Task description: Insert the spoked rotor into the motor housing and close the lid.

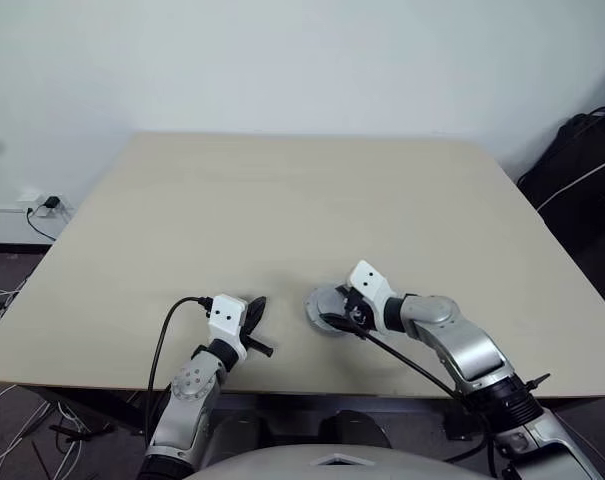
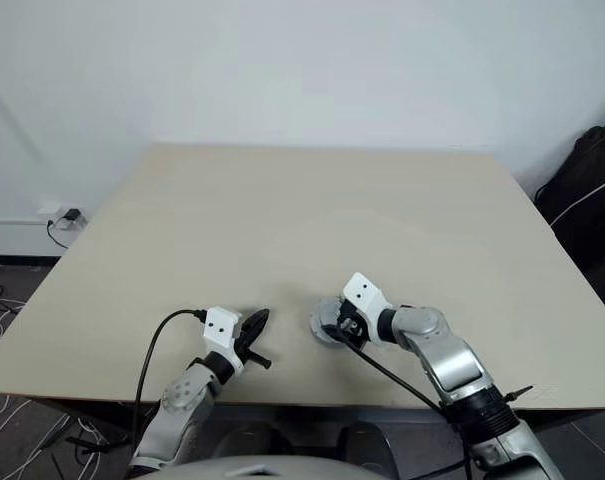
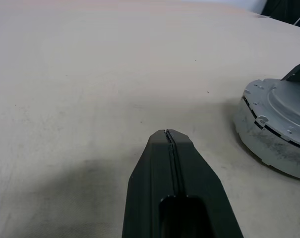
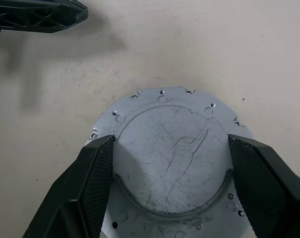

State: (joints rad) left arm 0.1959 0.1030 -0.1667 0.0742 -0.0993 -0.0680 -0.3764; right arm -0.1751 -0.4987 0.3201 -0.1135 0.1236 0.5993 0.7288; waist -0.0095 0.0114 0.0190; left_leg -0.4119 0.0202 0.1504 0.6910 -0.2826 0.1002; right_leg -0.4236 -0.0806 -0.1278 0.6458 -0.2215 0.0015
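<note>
A silver-grey round lid [image 4: 169,158] with a raised middle and small holes round its rim lies flat on the table near the front edge. In the left wrist view it tops a thick silver body, the motor housing [image 3: 269,144], with a dark seam round the side. The spoked rotor is hidden. My right gripper [image 4: 170,139] reaches down over the lid, one finger on each side of the raised middle and both against its edge. A hand's width to the left, my left gripper [image 1: 254,312] is shut on nothing, low over the table and pointing past the housing.
The beige table [image 1: 302,200] stretches bare beyond the grippers to a white wall. Its front edge lies just behind both wrists. A black bag [image 1: 582,170] stands on the floor at the right, and cables with a socket [image 1: 44,207] lie at the left.
</note>
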